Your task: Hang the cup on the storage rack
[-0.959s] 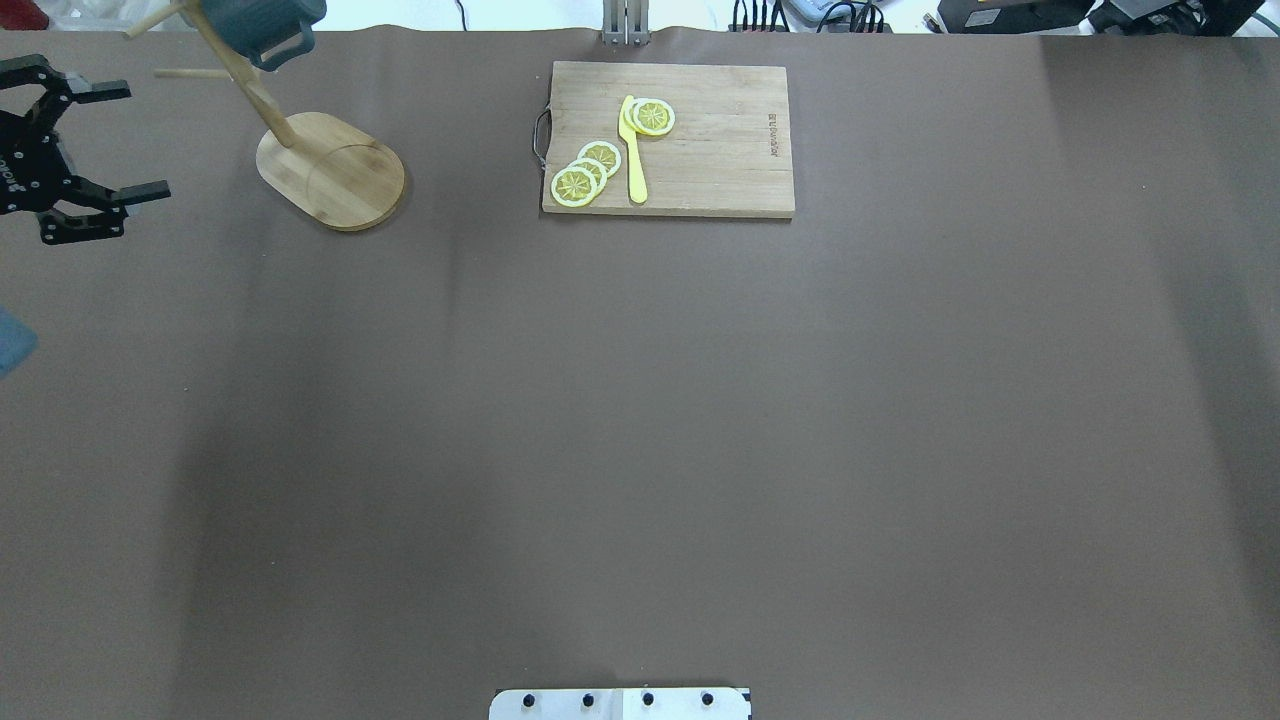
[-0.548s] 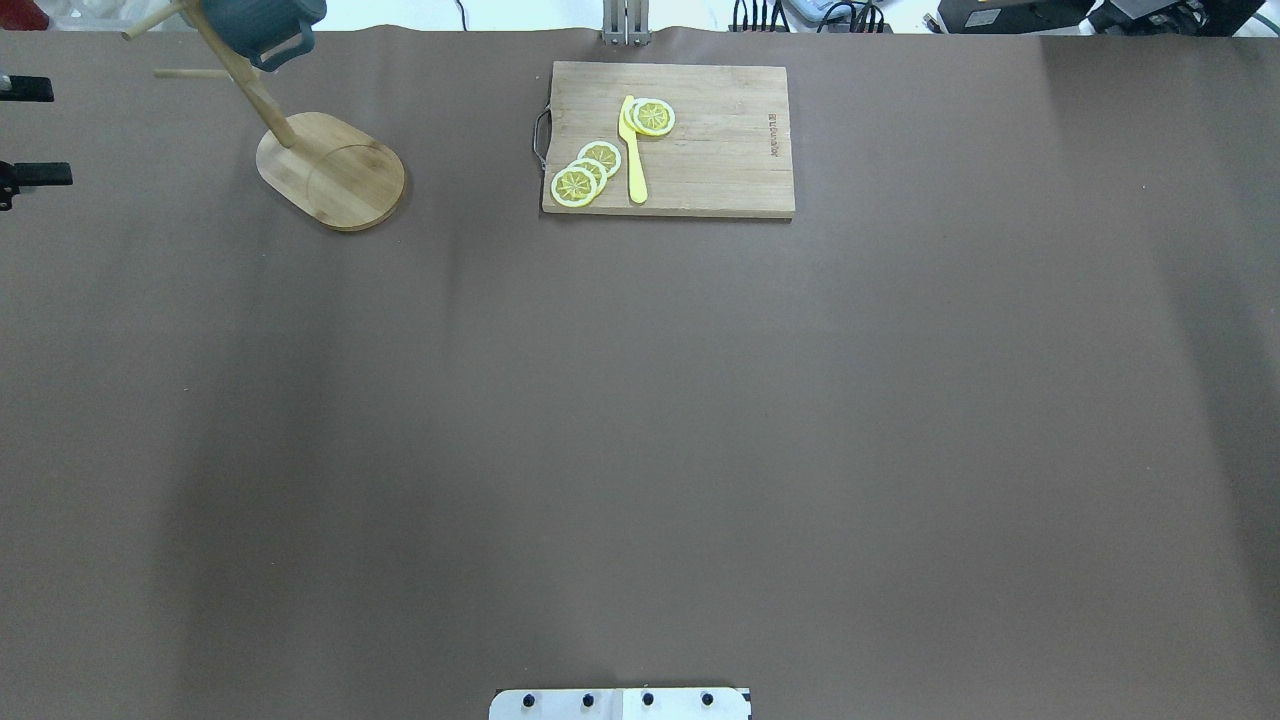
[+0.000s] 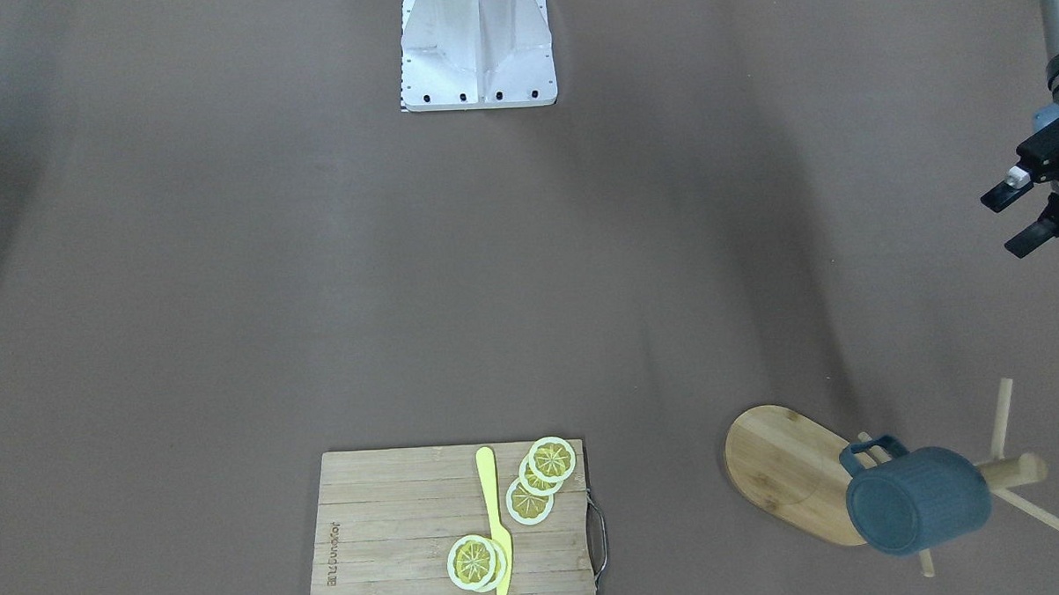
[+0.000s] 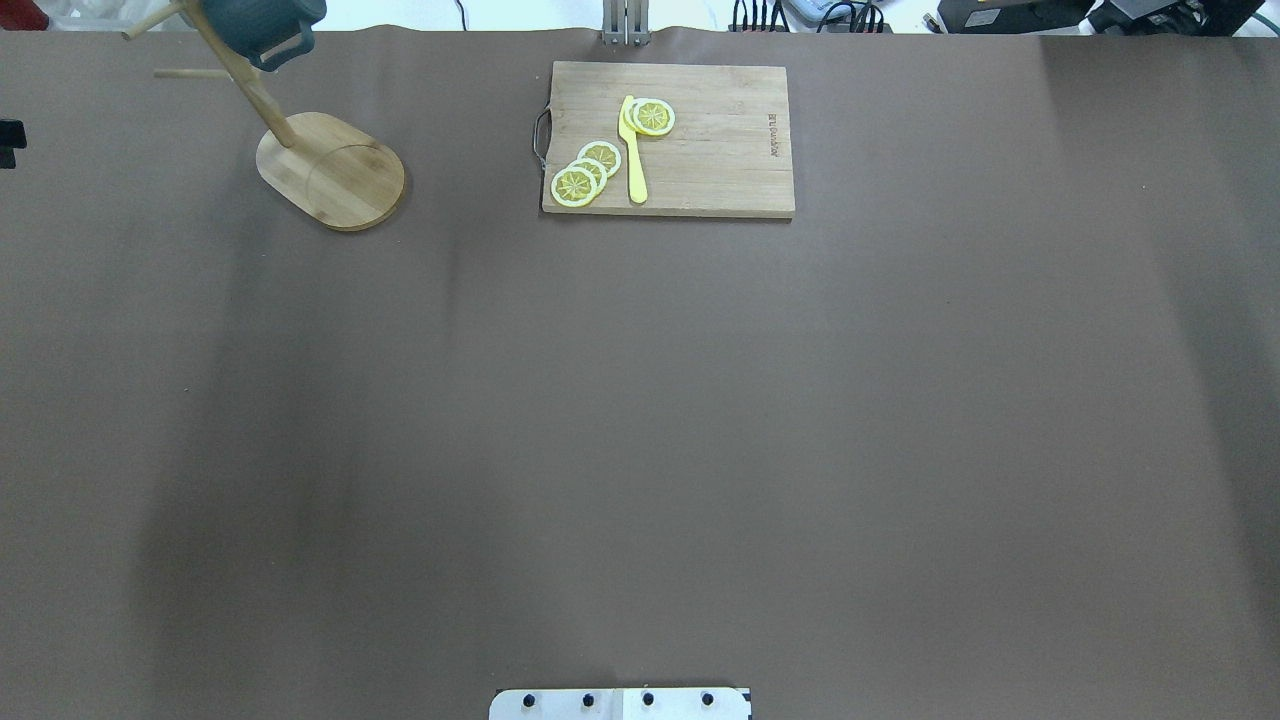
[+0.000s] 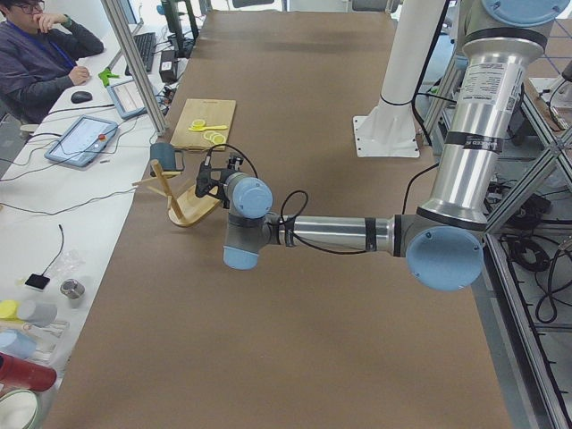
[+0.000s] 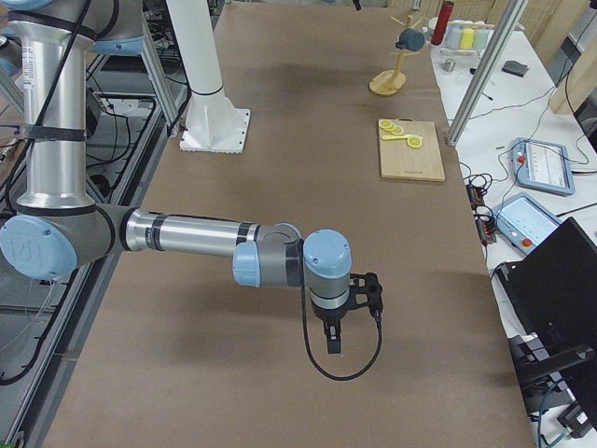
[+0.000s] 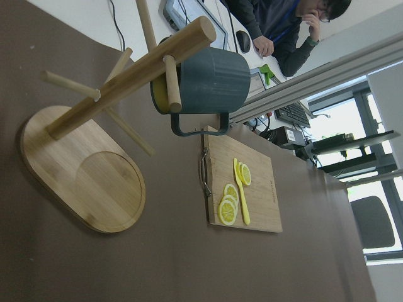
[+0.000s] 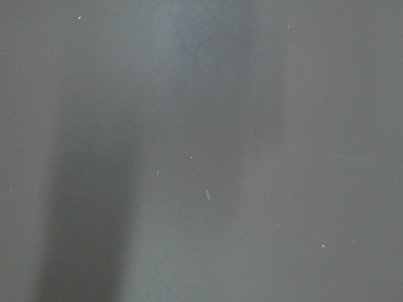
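Note:
The slate blue-grey cup (image 3: 920,500) hangs with its mouth over a peg of the bamboo storage rack (image 3: 782,474). It is tipped on its side and clear of the table. The cup (image 7: 211,82) and rack (image 7: 82,182) fill the left wrist view, and both show at the overhead view's far left, cup (image 4: 262,20) above rack base (image 4: 330,170). My left gripper (image 3: 1020,223) is open and empty, clear of the rack at the table's edge. My right gripper (image 6: 334,327) points down over bare cloth. I cannot tell whether it is open or shut.
A rectangular cutting board (image 4: 710,150) with lemon slices (image 4: 585,172) and a yellow knife (image 4: 633,150) lies at the far middle of the table. Bottles and cups (image 6: 462,35) stand on a side table beyond the rack. An operator (image 5: 40,58) sits at the far side.
My left gripper has drawn back to the left, open, and has almost left the overhead view. The cup stays hanging on the rack.

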Controlling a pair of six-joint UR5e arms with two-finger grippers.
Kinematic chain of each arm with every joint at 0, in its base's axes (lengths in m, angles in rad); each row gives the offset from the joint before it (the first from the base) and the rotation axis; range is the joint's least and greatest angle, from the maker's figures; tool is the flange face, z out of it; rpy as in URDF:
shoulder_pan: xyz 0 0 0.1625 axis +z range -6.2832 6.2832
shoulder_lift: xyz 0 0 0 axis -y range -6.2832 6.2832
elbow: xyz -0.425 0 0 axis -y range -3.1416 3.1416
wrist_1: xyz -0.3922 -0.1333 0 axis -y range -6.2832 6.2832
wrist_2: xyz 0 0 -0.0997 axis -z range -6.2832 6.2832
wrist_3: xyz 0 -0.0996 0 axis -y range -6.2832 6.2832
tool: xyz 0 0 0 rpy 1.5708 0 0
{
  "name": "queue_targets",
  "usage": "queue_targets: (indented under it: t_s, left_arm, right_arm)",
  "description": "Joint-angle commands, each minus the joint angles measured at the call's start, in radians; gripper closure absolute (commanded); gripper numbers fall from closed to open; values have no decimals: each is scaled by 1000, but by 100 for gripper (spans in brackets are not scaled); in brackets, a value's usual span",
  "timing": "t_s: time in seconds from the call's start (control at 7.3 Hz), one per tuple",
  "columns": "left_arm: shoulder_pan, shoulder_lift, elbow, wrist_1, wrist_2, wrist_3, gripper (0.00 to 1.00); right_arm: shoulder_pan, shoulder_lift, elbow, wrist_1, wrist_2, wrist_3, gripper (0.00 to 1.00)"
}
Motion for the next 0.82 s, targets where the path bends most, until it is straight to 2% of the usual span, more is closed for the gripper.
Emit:
queue_targets:
  t_s: [0.0,0.27,0.41,0.69]
  left_arm:
    - [-36,20,-5,156,3,438,1]
    - [-85,20,-8,355,38,862,1]
    - [-85,22,-8,397,99,956,1]
    - [-87,54,-12,535,98,1012,1]
  right_arm:
    - [-2,1,0,0,0,0,0]
    - [0,2,0,0,0,12,0]
    - [-2,2,0,6,0,18,0]
    - [-2,4,0,8,0,18,0]
